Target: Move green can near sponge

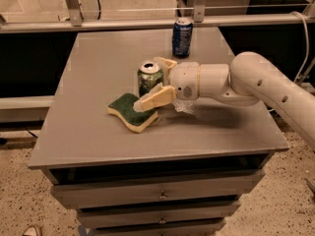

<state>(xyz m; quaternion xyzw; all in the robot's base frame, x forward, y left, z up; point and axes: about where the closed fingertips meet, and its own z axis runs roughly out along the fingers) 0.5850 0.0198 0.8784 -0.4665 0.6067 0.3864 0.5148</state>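
Observation:
The green can (149, 75) stands upright on the grey table (88, 136), just behind and touching or nearly touching the sponge (129, 113). The sponge lies flat with its dark green top up and its pale yellow foam edge toward me. My gripper (151, 82) reaches in from the right. Its jaws stand apart on either side of the can. One finger (156, 98) lies in front of the can and over the sponge's back edge. The other finger (166, 63) is behind the can. The gripper looks open, with the can resting on the table between the fingers.
A dark blue can (182, 37) stands upright at the back of the table, behind my gripper. My white arm (266, 85) crosses the table's right side. Drawers (157, 195) sit under the tabletop. A metal rail (147, 22) runs behind the table.

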